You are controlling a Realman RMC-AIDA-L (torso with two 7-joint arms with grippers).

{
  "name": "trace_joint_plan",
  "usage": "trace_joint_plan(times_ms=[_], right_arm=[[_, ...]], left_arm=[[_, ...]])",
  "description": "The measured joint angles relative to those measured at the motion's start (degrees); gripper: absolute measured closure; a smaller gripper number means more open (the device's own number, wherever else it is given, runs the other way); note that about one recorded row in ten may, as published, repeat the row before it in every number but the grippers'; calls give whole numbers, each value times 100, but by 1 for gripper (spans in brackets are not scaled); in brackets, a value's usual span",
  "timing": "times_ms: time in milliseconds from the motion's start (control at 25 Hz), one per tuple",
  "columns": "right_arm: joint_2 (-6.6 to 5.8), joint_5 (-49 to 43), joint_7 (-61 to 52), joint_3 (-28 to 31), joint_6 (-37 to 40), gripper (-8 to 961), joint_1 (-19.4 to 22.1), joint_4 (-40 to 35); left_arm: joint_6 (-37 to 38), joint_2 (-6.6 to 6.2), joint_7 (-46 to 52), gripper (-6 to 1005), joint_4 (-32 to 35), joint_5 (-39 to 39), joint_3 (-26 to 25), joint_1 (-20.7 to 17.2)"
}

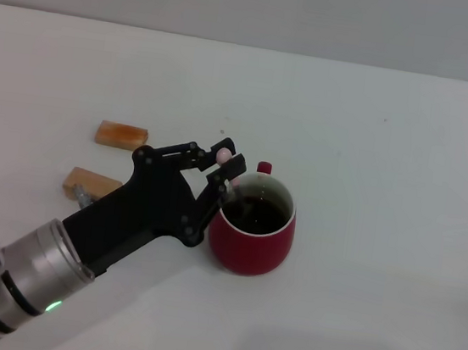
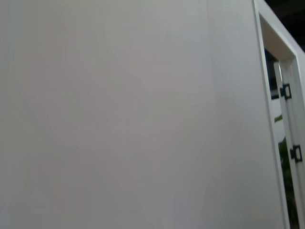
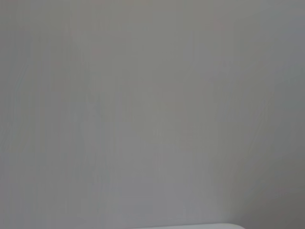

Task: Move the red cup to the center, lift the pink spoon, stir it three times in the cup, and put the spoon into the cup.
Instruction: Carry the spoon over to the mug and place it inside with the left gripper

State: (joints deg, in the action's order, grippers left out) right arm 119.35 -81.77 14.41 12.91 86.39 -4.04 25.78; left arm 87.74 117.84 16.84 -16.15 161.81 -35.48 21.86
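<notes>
White table (image 1: 392, 143) carries the squat dark-red cup (image 1: 251, 244); left gripper (image 1: 223, 167) pinches the slim pink spoon (image 1: 223, 155) at its rim, likely stirring. Next: release it inside.

the head view is evenly and softly lit, bright without harsh glare, and the white desk (image 1: 375, 141) reads pale grey-white. shadows are faint: a soft one lies under the red cup (image 1: 253, 229), and a broad dim patch spreads along the near edge of the desk. the left arm's metal sleeve (image 1: 30, 274) carries mild highlights and looks slightly soft close to the lens. both wrist views are nearly featureless, flat grey surfaces, hazy; the left wrist view darkens at a door frame (image 2: 281, 71).
</notes>
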Motion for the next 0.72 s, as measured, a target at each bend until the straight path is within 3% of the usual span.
trace_joint_plan(times_ms=[720], right_arm=[[0,-15,0,-8,22,953,0,25]], left_arm=[[-849,38,-226,854,66,-7,-38,318]])
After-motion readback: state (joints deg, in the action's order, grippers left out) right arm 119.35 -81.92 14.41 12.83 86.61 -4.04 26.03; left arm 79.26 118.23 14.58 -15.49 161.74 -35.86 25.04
